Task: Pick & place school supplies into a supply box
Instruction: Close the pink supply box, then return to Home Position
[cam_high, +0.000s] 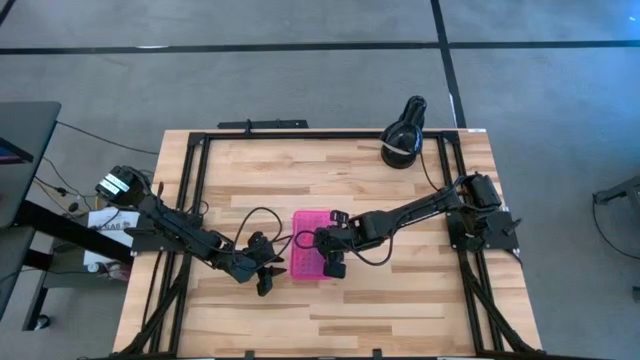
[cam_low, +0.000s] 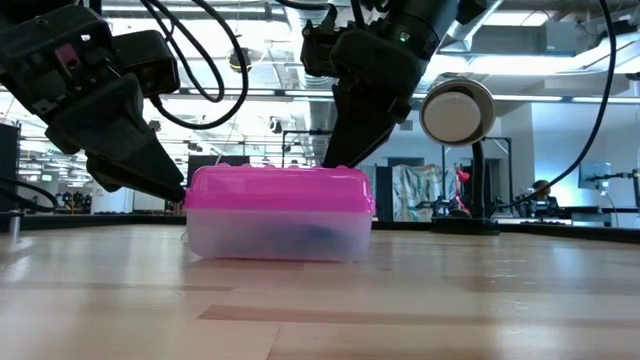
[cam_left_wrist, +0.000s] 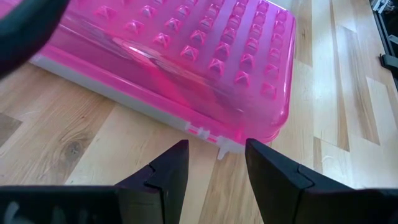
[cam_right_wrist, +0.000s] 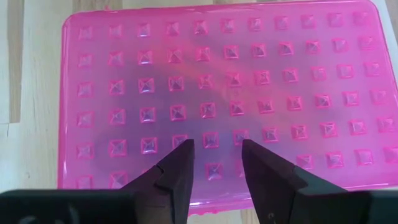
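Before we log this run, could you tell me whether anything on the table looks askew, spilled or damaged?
Nothing stands out. The supply box sits flat on the table with its pink lid down. The left gripper is open at its edge; the right gripper is open over the lid. No supplies lie loose.

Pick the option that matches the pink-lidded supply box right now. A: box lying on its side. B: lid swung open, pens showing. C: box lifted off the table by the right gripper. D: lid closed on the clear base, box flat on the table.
D: in the low view the supply box sits flat on the table with its pink lid down on the clear base.
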